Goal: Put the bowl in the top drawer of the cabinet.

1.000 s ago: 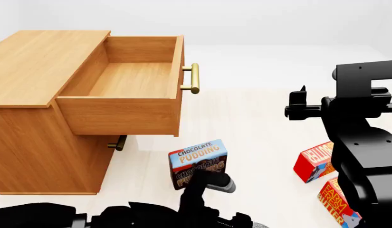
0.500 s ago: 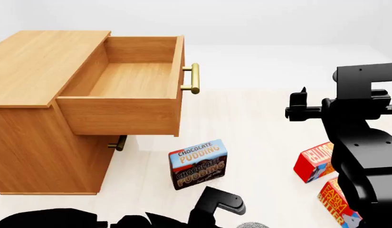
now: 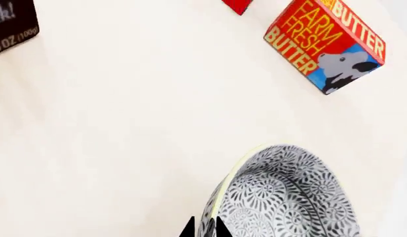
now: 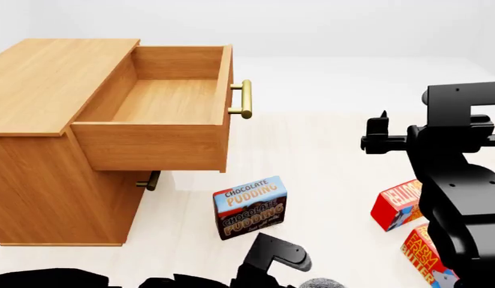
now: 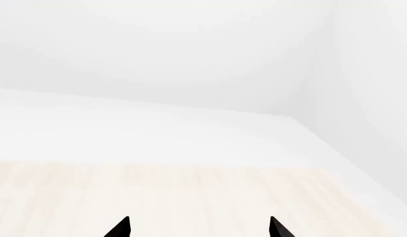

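One small round white ceramic bowl [image 3: 285, 197] with grey-blue speckles is sitting near the butter box [image 3: 325, 44]; stiff, glossy, breakable, best pinched at its rim. The left hand [image 3: 204, 229] is closing narrowly there; whether gripping, I cannot tell.

1. Two small black pointed fingertips [image 5: 121, 228] of the right gripper [image 5: 198, 229] poke into view, set wide apart with nothing between them.
2. Past them lies a pale, cream wooden floor [image 5: 190, 197].
3. Farther off the floor turns plain white [image 5: 157, 133].
4. Smooth white walls [image 5: 190, 44] stand at the far end.
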Robot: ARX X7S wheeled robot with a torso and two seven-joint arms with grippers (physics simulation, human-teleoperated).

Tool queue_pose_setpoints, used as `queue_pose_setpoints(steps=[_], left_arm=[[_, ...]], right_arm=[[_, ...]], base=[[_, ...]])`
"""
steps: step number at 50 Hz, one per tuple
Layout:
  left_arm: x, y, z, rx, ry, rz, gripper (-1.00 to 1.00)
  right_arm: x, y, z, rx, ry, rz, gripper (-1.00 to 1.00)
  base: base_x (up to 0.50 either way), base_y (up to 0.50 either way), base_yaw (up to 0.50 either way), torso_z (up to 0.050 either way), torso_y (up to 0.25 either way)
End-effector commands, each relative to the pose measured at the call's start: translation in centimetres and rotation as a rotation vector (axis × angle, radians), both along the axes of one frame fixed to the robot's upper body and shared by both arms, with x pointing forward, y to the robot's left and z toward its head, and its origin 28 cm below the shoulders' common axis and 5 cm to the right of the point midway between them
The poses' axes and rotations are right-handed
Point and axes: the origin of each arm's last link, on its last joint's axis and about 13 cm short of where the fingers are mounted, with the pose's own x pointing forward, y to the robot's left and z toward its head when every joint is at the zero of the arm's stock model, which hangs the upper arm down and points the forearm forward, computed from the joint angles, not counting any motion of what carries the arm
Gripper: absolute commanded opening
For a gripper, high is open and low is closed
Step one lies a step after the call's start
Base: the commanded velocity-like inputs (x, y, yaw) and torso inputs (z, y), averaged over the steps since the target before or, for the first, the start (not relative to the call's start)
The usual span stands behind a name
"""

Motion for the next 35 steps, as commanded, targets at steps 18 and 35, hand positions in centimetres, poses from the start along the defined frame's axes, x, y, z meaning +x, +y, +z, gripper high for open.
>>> queue_pose_setpoints(steps=[18,35], left_arm=[[0.8,4.7,8.5,-0.430,-0.090,0.104,-1.00],[1.2,8.0,11.2,-0.437,-0.247,0.201,-1.00]], right_arm=[[0.0,0.3,-0.3,0.005,0.000,0.003,1.00],[-0.5,1.0,-0.9,0.007,-0.003,0.055,1.00]], base=[[0.00,0.00,0.00,0.000,0.000],[0.00,0.00,0.00,0.000,0.000]])
